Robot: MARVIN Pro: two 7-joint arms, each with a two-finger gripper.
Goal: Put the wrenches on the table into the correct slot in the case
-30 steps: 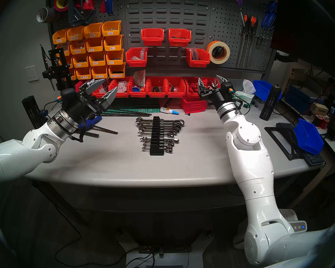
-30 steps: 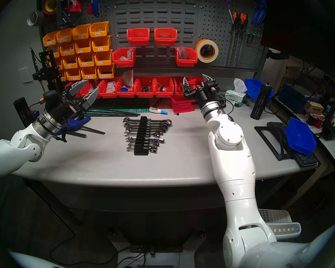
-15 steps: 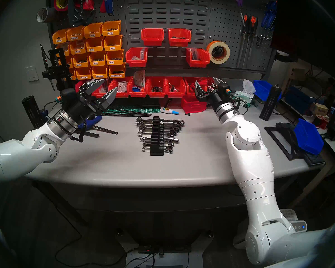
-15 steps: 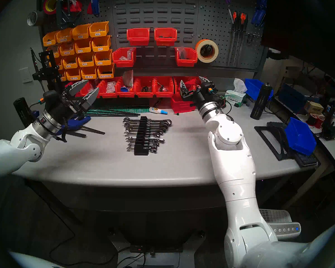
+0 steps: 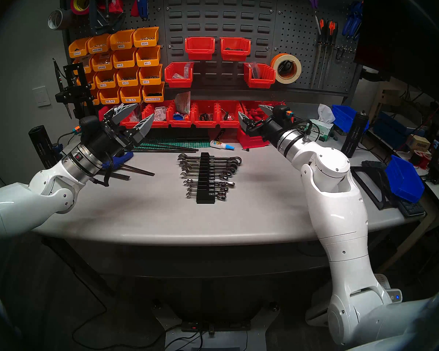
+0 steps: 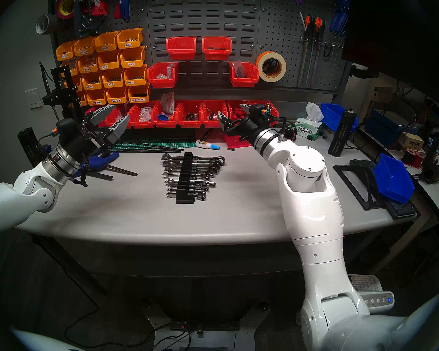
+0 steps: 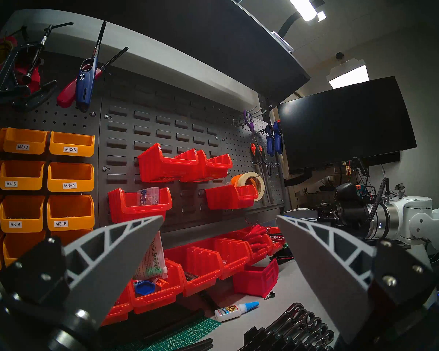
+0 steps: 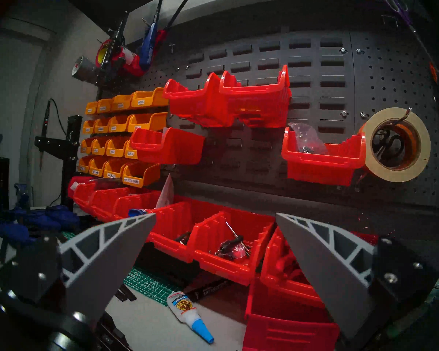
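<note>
Chrome wrenches [image 5: 208, 174] sit slotted in the black plastic wrench rack [image 5: 205, 178], mid-table [image 5: 162, 221], open jaws left, ratchet rings right. One lower wrench [image 5: 226, 183] sticks out further right than its neighbours. White size labels on the rack are too small to read. Left gripper [image 5: 134, 118] is spread wide and empty, raised well left of the rack. Right gripper [image 5: 254, 111] is also spread and empty, raised behind and right of the rack near the red bins [image 5: 205, 113]. Gorilla glue bottle [image 5: 222, 145] lies just behind the rack by a green cutting mat [image 5: 183, 144]. Orange bins [image 5: 119, 66] read M3X8, M3X6, M4-6, M3-4, M3-8, M3-6. Kimtech tissue box [image 6: 309, 128] sits far right.
</note>
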